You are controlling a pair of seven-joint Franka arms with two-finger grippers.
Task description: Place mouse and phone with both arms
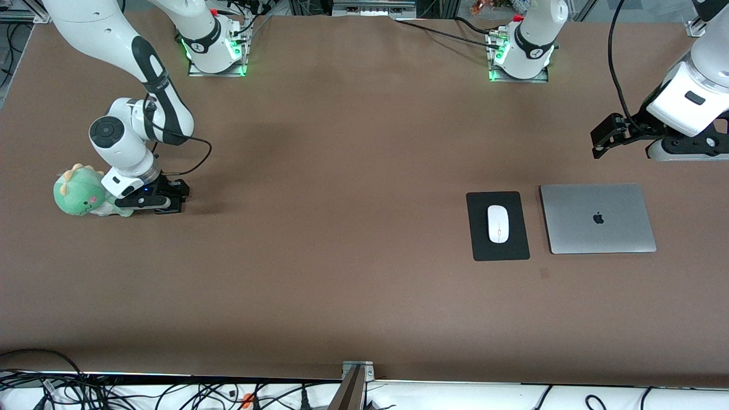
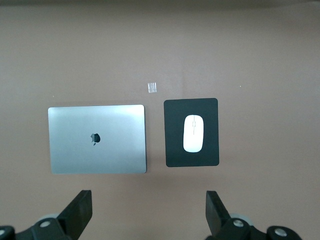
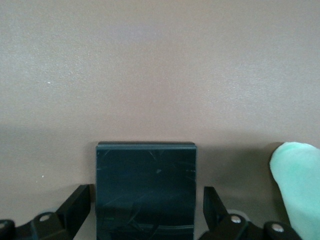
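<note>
Right gripper (image 1: pixel 165 200) low at the table beside the green plush dinosaur (image 1: pixel 80 191), jaws spread around the phone (image 3: pixel 146 187); the mouse (image 1: pixel 498 223) looks already placed.

Its fingers (image 3: pixel 75 205) stand just clear of the phone's edges, so I judge the phone either about to be gripped or just set down. Well away, at the other end, the left gripper (image 1: pixel 605 136) hangs wide and empty, above the laptop (image 1: pixel 597 218) and the mouse pad (image 1: pixel 497 250) where the mouse rests.
</note>
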